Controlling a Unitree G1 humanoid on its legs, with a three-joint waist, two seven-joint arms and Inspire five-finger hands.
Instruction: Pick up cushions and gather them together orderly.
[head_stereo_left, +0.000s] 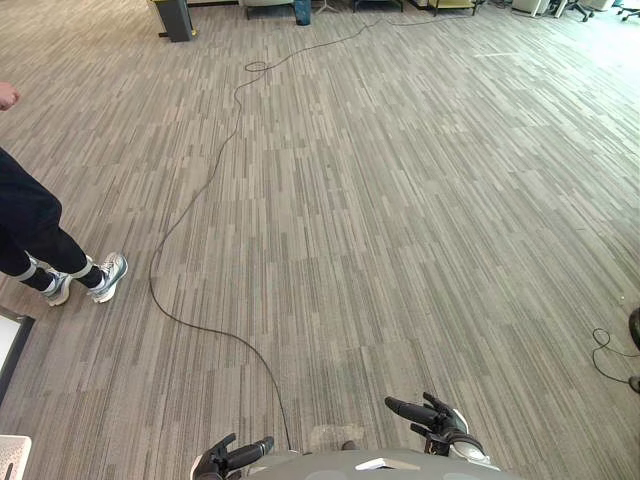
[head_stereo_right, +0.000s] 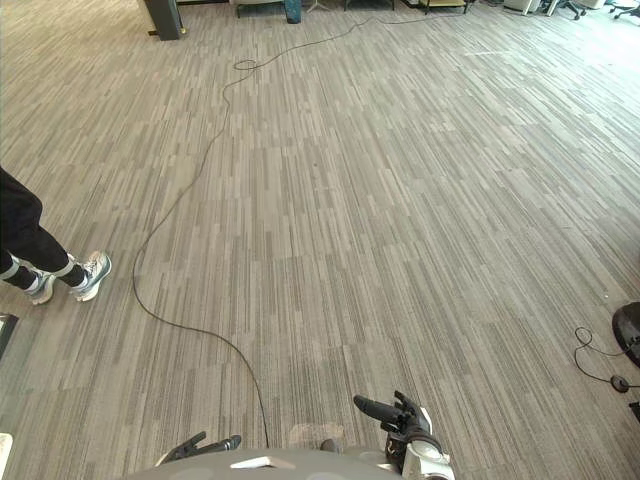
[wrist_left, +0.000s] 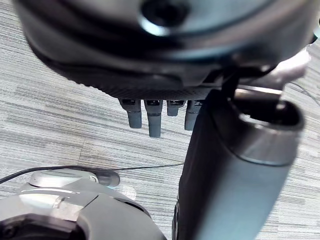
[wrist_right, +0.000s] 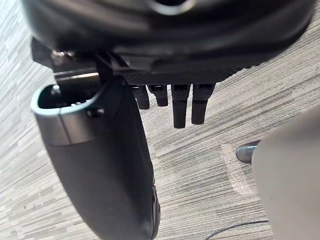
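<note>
Striped grey carpet stretches ahead with no cushion on it. My left hand (head_stereo_left: 232, 457) hangs low at the bottom edge, left of centre, fingers straight and holding nothing. In its own wrist view the left hand's fingers (wrist_left: 154, 117) point straight down at bare carpet. My right hand (head_stereo_left: 432, 420) sits at the bottom edge, right of centre, also with relaxed, straight fingers. The right wrist view has the right hand's fingers (wrist_right: 181, 105) extended over the floor, with nothing between them and the thumb.
A person (head_stereo_left: 40, 245) in dark trousers and pale sneakers stands at the left. A black pillar base (head_stereo_left: 175, 18) and furniture legs line the far edge. A white basket corner (head_stereo_left: 12, 455) and a dark-framed panel (head_stereo_left: 12, 345) sit at lower left.
</note>
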